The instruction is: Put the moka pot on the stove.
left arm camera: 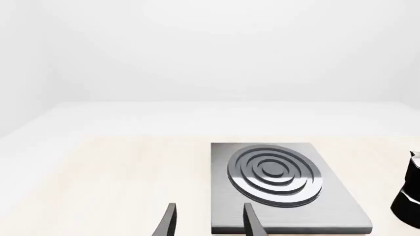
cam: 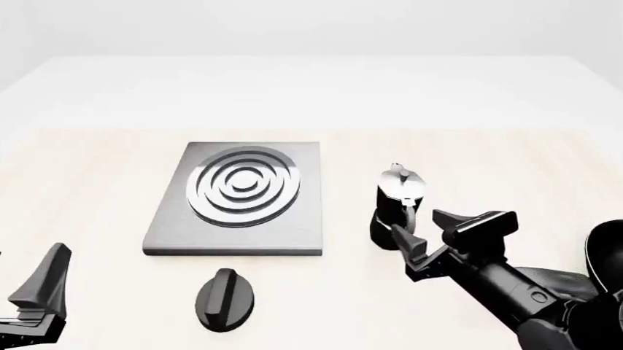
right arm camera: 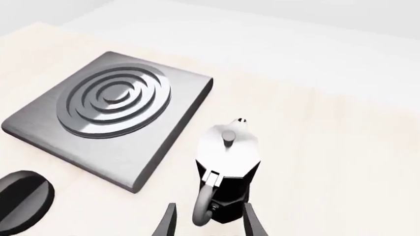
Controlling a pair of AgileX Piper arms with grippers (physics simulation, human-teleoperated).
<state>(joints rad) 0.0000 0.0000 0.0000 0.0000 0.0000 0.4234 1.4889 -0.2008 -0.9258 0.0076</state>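
The moka pot (cam: 396,204) is small, black and faceted with a silver lid, and it stands upright on the table just right of the stove (cam: 302,222). The stove is a flat grey plate with concentric rings and nothing on it. My right gripper (cam: 435,230) is open at the pot's near side. In the right wrist view its fingers (right arm camera: 253,221) straddle the pot's (right arm camera: 226,162) curved handle and lower body without closing. My left gripper (cam: 41,295) is open and empty at the near left, well away from the pot. In the left wrist view it (left arm camera: 208,209) faces the stove (left arm camera: 328,209), with the pot (left arm camera: 410,191) at the edge.
A black oval knob (cam: 224,297) lies on the table in front of the stove, between the two arms; it shows as well in the right wrist view (right arm camera: 23,199). The pale wooden tabletop (cam: 87,182) stretches left of the stove and behind it.
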